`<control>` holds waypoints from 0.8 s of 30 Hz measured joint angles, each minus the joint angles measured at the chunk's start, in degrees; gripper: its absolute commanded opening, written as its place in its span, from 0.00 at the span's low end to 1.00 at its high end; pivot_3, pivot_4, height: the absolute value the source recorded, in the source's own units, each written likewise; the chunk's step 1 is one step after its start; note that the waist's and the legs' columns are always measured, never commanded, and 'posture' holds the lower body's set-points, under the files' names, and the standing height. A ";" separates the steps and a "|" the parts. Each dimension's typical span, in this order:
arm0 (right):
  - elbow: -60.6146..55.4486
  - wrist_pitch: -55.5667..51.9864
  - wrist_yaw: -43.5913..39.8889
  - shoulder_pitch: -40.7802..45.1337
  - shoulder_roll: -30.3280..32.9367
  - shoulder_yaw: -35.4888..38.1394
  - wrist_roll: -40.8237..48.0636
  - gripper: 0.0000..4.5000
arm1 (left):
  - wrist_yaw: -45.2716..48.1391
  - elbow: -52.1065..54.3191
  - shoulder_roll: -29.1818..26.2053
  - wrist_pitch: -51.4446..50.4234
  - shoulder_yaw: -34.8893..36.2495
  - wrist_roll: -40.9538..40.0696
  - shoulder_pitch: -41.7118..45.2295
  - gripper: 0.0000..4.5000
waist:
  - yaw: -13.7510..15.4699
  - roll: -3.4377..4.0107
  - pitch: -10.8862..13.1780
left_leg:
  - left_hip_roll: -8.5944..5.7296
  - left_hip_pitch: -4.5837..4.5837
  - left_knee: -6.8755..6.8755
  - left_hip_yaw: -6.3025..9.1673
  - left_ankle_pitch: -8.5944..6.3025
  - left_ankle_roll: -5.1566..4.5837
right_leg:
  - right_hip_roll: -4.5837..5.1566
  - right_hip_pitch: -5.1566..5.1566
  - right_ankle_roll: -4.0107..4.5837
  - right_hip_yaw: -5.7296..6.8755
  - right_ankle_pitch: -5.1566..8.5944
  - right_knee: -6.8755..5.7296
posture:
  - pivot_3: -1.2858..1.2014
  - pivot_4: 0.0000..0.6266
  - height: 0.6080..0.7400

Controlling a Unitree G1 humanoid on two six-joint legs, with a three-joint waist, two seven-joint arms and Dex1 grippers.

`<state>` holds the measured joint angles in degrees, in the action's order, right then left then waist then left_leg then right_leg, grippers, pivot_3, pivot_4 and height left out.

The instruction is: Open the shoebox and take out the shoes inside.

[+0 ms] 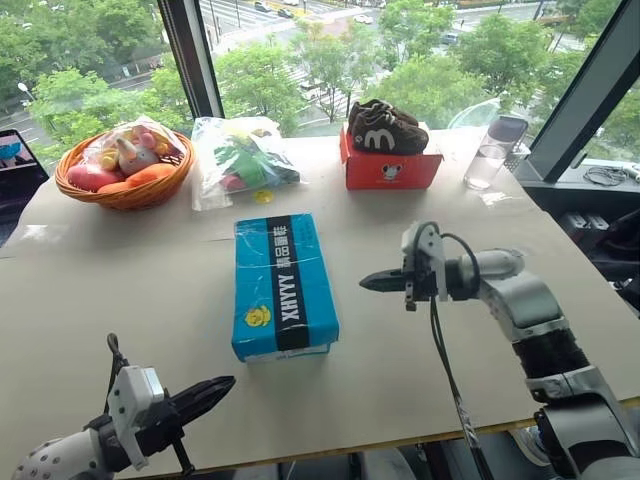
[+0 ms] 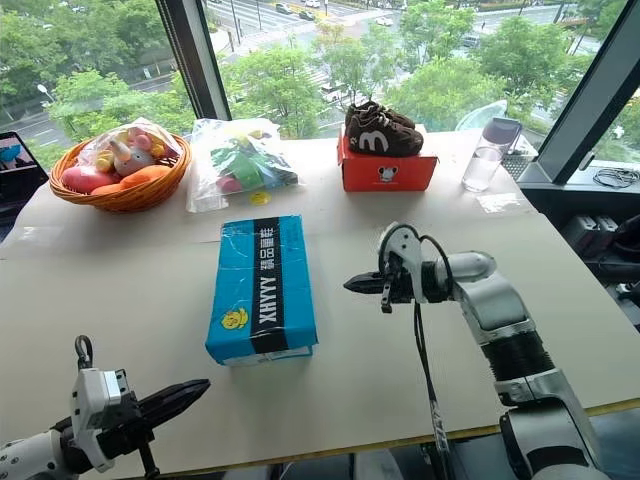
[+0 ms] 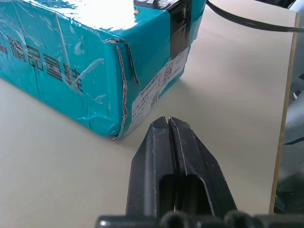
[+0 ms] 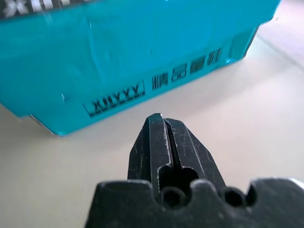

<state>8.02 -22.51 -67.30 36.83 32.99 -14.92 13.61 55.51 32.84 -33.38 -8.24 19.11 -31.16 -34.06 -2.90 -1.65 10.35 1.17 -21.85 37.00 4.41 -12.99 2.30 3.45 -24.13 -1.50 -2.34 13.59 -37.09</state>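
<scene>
Spreading wide beneath everything, the pale surface (image 1: 120, 290) is being shared by several things, and the shoebox (image 1: 283, 285) is lying shut near its middle, its black lettered band running lengthwise along the lid. The shoes are judged to be inside, since nothing of them is being shown. Further back, a red box (image 1: 391, 168) is carrying a dark brown pair (image 1: 385, 128), with a wicker basket (image 1: 125, 190), a clear bag (image 1: 238, 157) and a plastic cup (image 1: 492, 152) standing well apart from the shoebox. The right gripper (image 1: 372, 281) is being held just beside the shoebox's long side, its fingers pressed together on nothing; the left gripper (image 1: 218, 386) is hovering near the shoebox's near corner, its fingers likewise together and empty. Cardboard of this sort is being judged light and fairly stiff, though worn at the corner seam, with glossy tape that may be slippery. The lid's free long edge is looking like the best place for lifting, while the base is being steadied.
</scene>
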 measured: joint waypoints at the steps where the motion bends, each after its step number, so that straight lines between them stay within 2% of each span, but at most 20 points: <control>1: -0.14 0.89 0.11 -0.09 -1.52 -2.02 -1.18 0.01 | -0.21 0.01 -0.15 -0.29 -0.01 -0.01 0.33 0.01 | -0.05 0.00 0.00 | 0.03 0.02 0.00 0.00 0.00 0.00 | -0.03 0.00 0.02 0.00 -0.01 -0.01 | 0.52 0.24 1.00; 4: -2.07 2.07 1.82 -0.32 -5.40 -7.18 -4.55 0.01 | -0.57 0.02 -0.23 -0.60 -0.04 -0.33 0.46 0.01 | 0.00 0.01 0.00 | 0.03 -0.02 0.00 0.00 0.00 0.00 | -0.03 -0.03 0.02 0.00 -0.02 -0.02 | 0.52 0.24 1.00; 8: -4.92 2.17 3.97 -0.28 -7.98 -8.98 -6.56 0.01 | -1.54 0.67 -0.15 -0.85 -0.34 -0.43 0.37 0.01 | 0.35 0.00 0.00 | 0.03 -0.03 0.01 0.00 0.00 0.01 | -0.02 -0.01 0.02 0.01 -0.03 -0.01 | 0.52 0.24 1.00; 15: -7.31 0.39 4.11 1.06 -7.76 -7.58 -5.55 0.01 | -3.63 1.02 0.15 -1.95 -0.53 -0.46 0.37 0.01 | 0.25 0.01 0.01 | 0.03 0.00 0.00 0.00 0.00 0.00 | -0.02 -0.02 0.03 0.01 -0.03 -0.02 | 0.52 0.24 1.00; 24: -8.45 -3.16 5.96 7.11 -11.51 -5.75 -3.95 0.01 | -5.36 1.23 0.41 -2.05 -3.04 -0.38 1.49 0.01 | 0.25 0.02 0.01 | 0.08 -0.02 0.00 0.00 0.00 0.00 | -0.07 -0.04 0.08 0.01 -0.06 -0.02 | 0.52 0.24 1.00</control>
<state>-0.43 -25.67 -61.35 43.94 21.47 -20.67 9.66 50.16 34.08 -32.97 -10.30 16.06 -31.54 -32.56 -2.65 -1.64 10.36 1.25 -21.86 37.01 4.41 -12.99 2.30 3.38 -24.17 -1.42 -2.33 13.53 -37.11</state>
